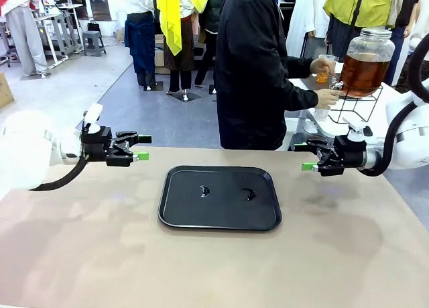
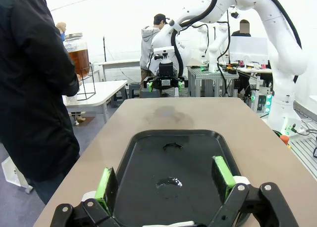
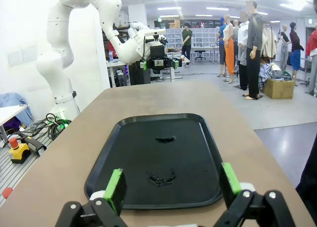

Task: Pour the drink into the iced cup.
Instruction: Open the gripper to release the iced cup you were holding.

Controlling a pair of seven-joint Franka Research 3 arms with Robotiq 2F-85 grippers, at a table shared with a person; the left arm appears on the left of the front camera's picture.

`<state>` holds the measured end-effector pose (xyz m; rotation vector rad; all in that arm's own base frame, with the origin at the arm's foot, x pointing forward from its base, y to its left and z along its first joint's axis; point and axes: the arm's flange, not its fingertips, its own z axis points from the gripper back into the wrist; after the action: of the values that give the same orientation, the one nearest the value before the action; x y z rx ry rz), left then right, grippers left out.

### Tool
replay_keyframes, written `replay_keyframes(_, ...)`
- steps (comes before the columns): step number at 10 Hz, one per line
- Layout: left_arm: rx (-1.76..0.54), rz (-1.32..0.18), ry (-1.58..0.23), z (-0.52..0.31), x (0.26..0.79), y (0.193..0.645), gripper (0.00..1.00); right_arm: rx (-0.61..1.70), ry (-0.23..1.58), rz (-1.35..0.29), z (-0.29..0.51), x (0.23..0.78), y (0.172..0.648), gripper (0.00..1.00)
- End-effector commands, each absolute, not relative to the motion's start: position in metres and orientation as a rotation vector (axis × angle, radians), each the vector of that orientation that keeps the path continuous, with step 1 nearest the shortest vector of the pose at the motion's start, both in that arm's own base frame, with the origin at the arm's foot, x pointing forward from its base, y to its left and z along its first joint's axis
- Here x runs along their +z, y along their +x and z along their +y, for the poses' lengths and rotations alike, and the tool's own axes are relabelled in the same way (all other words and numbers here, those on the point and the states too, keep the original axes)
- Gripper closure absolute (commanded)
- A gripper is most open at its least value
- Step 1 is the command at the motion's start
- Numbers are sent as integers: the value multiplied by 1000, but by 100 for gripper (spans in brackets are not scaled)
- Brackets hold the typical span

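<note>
The amber-brown drink [image 1: 362, 74] fills a big glass dispenser jar on a wire stand, on a white side table at the far right; the jar [image 2: 79, 60] also appears in the left wrist view. A person in black stands there, one hand holding up a clear cup [image 1: 325, 68] with a little orange liquid, the other hand [image 1: 328, 96] by the tap. I cannot make out ice in any cup. My left gripper [image 1: 142, 147] [image 2: 165, 180] hovers open left of the black tray [image 1: 188, 207]. Right of the tray, my right gripper [image 1: 305, 157] [image 3: 173, 185] is open and holds nothing.
The tray [image 2: 198, 153] [image 3: 133, 153] lies mid-table with two small wet marks on it. The tan tabletop [image 1: 80, 241] around it is bare. Other people and benches stand farther back.
</note>
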<state>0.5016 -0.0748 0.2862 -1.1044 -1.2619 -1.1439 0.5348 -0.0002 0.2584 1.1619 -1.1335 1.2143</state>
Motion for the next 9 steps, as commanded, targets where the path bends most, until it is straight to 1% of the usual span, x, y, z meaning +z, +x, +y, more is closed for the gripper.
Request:
replay_keyframes(1, -1146, -1262, -1100, -75, 287, 501, 0, 1225, 1168, -1131, 1, 261, 535, 0)
replay_keyframes(9, -1146, -1262, -1100, -75, 287, 501, 0, 1225, 1168, -1131, 1, 261, 535, 0)
